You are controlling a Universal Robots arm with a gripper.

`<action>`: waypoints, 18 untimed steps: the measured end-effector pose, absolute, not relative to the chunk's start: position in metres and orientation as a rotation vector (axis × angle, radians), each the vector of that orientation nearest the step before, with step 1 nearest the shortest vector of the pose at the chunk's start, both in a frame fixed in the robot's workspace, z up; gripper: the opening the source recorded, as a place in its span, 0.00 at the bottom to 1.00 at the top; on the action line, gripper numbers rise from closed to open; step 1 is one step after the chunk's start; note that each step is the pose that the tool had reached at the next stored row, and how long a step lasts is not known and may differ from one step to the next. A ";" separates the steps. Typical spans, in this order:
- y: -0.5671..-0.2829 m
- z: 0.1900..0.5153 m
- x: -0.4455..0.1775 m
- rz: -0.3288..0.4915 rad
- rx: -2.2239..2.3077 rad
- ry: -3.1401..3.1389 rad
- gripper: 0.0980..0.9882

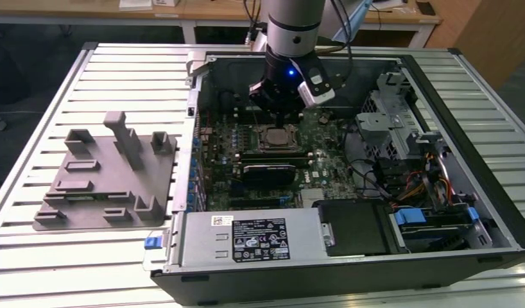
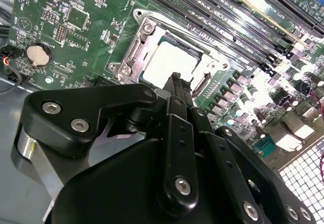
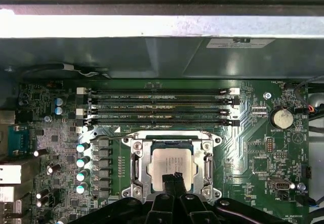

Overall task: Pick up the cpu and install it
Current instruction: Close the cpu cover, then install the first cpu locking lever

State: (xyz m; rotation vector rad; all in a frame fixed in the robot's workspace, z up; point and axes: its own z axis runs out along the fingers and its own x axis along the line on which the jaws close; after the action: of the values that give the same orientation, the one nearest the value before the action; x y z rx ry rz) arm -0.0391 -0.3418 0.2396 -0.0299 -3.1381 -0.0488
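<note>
The cpu (image 3: 171, 162), a silvery square chip, lies flat inside the metal-framed socket (image 3: 134, 166) on the green motherboard. Both wrist views show it, in the second as a bright chip (image 2: 169, 61). My gripper (image 3: 172, 177) hangs just over the chip's near edge with its two black fingers pressed together and nothing between them. The second wrist view has the narrow tip of the gripper (image 2: 175, 77) over the chip's edge. In the exterior view the gripper (image 1: 284, 124) points down into the open computer case, right above the cpu (image 1: 277, 135).
A grey plastic tray (image 1: 108, 186) with upright blocks lies on the slatted table at the exterior view's left. Memory slots (image 3: 157, 105) run beside the socket, with a coin battery (image 3: 281, 118) nearby. The power supply (image 1: 245, 239) and drive cage (image 1: 391, 122) crowd the case.
</note>
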 end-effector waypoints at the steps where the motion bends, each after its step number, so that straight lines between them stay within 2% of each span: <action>1: -0.342 0.240 -0.039 -0.049 -0.030 -3.138 0.01; 18: -0.342 0.240 -0.047 -0.049 -0.031 -3.138 0.01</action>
State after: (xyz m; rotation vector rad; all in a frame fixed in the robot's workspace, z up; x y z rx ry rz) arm -0.0472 -0.3418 0.2396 -0.0305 -3.1381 -0.0489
